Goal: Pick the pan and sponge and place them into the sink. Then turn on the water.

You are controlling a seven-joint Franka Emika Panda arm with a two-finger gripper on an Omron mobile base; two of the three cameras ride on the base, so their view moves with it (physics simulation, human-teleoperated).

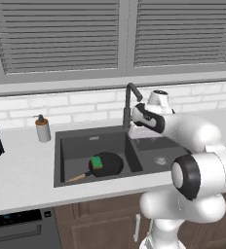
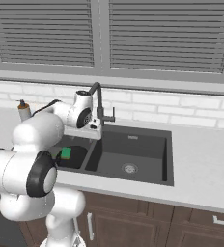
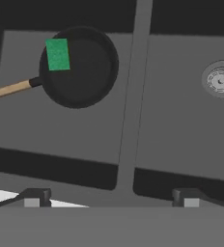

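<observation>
Hand view looks down on the sink [image 3: 128, 120]: the pan [image 3: 80, 67] lies in one basin, the sponge [image 3: 57, 54] on its rim; the gripper [image 3: 111, 198] hovers empty, jaws wide apart.

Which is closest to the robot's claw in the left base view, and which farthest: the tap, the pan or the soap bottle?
From the gripper, which hangs open above the sink's divider:
1. The tap, right beside it, at the back of the sink.
2. The pan, down in the left basin.
3. The soap bottle, far left on the counter.
</observation>
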